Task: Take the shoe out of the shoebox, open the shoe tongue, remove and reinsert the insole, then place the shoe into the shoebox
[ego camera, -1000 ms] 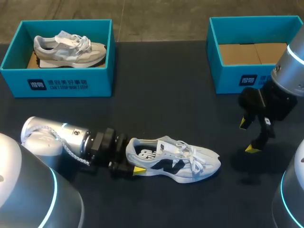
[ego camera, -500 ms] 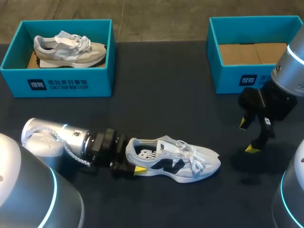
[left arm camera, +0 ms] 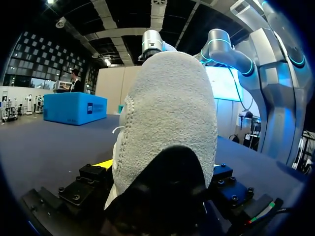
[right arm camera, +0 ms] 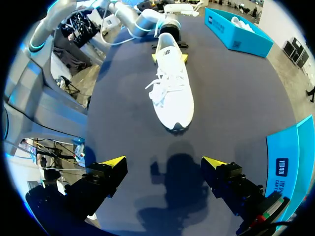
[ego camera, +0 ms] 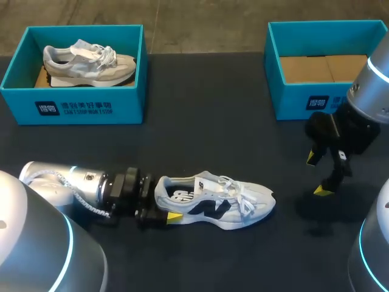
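Shoe: white with a dark side mark (ego camera: 213, 204); stands on its sole on the tabletop (ego camera: 206, 134), near the front middle; heel toward the left arm, toe toward the right arm; outside both boxes; laces lie loose over the tongue.
Left pincer: low over the tabletop at the shoe's heel (ego camera: 161, 205); clenched on the shoe, one finger on each side of the heel; the wrist view shows the heel filling the space between the fingers; one yellow tip shows on the near side.
Right pincer: held above the tabletop (ego camera: 317, 174), well apart from the shoe's toe, near the front wall of the right box; released, fingers spread wide; its shadow falls on the tabletop beneath it.
Right box: teal (ego camera: 304, 100); far right of the tabletop; brown cardboard floor in view.
Left box: teal (ego camera: 73, 108); far left of the tabletop; a grey shoe (ego camera: 88, 61) lies inside.
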Robot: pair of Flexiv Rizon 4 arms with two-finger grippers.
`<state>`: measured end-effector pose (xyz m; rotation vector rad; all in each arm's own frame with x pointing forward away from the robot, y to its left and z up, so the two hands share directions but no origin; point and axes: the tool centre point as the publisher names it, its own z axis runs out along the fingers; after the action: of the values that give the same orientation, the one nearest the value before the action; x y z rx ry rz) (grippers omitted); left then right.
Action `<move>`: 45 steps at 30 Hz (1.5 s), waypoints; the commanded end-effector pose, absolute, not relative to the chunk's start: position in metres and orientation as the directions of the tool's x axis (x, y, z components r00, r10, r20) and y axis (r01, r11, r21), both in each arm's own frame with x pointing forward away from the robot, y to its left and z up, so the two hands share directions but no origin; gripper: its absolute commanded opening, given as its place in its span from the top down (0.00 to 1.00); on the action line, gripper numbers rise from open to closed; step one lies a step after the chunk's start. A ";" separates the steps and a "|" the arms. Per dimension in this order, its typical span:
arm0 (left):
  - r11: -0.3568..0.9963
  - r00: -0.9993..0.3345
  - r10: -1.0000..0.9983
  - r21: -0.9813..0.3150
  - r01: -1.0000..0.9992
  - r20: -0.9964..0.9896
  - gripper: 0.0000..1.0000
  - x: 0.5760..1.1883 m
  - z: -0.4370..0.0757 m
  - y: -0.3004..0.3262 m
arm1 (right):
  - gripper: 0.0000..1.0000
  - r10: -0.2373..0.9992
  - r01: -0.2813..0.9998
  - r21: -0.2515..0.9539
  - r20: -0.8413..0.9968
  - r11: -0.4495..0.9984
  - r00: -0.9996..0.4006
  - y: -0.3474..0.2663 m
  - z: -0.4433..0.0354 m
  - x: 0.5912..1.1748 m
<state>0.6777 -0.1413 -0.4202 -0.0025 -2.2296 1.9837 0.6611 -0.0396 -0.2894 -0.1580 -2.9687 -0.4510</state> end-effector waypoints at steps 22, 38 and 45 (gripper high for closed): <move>0.168 -0.987 0.093 -0.979 -0.114 0.131 1.00 0.680 -0.425 -0.143 | 0.00 0.084 0.124 0.286 0.148 0.950 -0.985 -0.039 -0.290 0.661; 0.169 -0.981 0.140 -0.980 -0.108 0.133 1.00 0.677 -0.422 -0.141 | 0.00 0.084 0.124 0.286 0.148 0.950 -0.985 -0.039 -0.290 0.661; 0.169 -0.981 0.140 -0.980 -0.108 0.133 1.00 0.677 -0.422 -0.141 | 0.00 0.084 0.124 0.286 0.148 0.950 -0.985 -0.039 -0.290 0.661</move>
<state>0.6771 -0.1412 -0.4217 -0.0332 -2.2447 1.9117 0.6611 -0.0396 -0.2894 -0.1580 -2.9687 -0.4510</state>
